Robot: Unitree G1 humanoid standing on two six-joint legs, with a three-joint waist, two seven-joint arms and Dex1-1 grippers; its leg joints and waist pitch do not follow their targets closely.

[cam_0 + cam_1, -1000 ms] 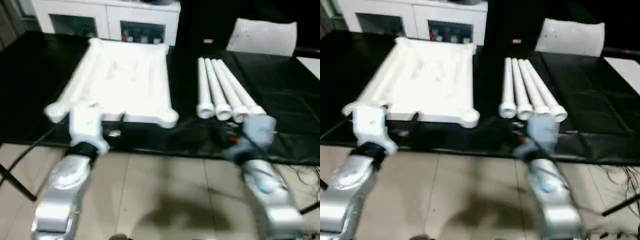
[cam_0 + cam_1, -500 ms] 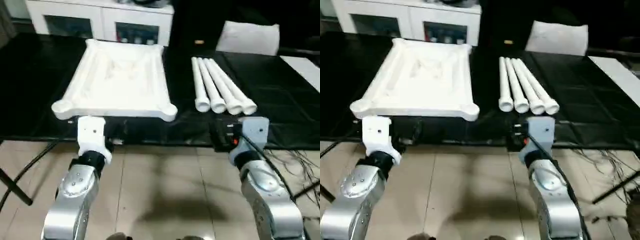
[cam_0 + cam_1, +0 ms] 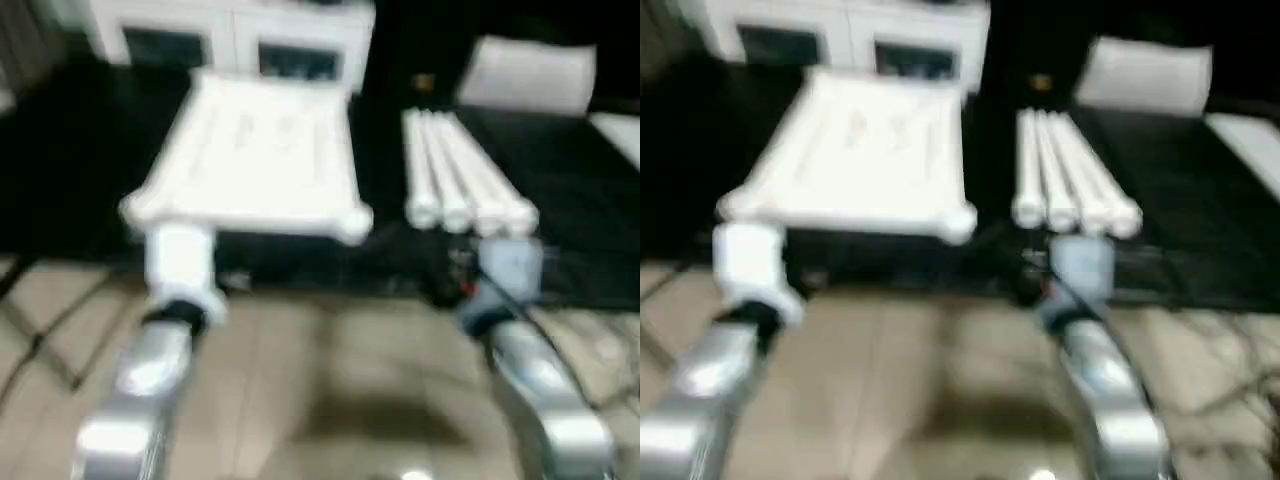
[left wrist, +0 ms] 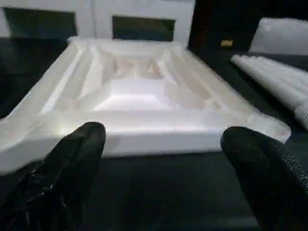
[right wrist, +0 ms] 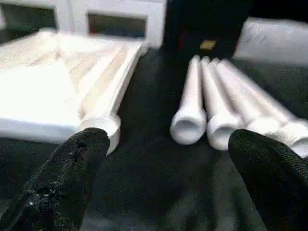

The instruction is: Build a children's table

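Tabletop [image 3: 250, 150] and four legs [image 3: 460, 180] lie unmoved at the black surface's [image 3: 560, 190] near edge. Wrist views reveal left gripper [image 4: 163, 159] and right gripper [image 5: 168, 163] fingers spread, empty.

Head views blurred; tabletop [image 4: 139, 96] ribs indistinct; legs [image 5: 226, 110] fully in frame.

My head views are strongly blurred. The white tabletop [image 3: 255, 150] glares against the dark surface. My wrist views are sharper
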